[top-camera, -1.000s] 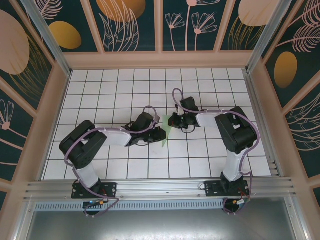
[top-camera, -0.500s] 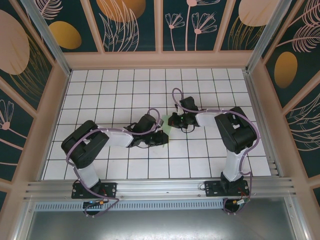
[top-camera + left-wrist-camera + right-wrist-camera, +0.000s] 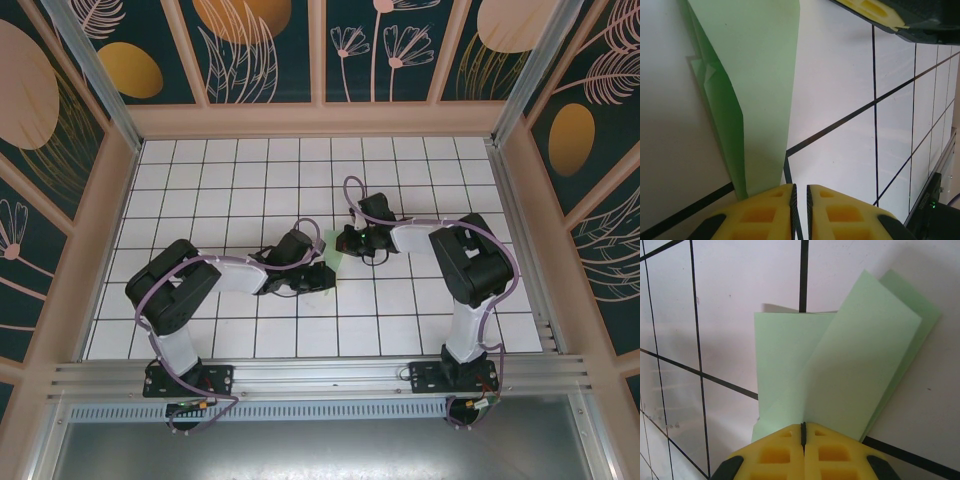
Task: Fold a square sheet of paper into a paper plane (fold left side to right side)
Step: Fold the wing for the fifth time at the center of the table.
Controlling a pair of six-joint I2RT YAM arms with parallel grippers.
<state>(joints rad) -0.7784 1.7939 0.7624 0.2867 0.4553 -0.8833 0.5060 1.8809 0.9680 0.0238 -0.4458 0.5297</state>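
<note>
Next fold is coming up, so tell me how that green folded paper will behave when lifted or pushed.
Probably floppy: the folded paper is thin, and its layers splay apart rather than lying flat. Likely very light, so a push would slide it across the smooth tiled table. Creases may spring open.

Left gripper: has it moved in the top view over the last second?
Yes. Against the floor grid, the left gripper has shifted right, toward the right gripper, covering more of the green paper.
</note>
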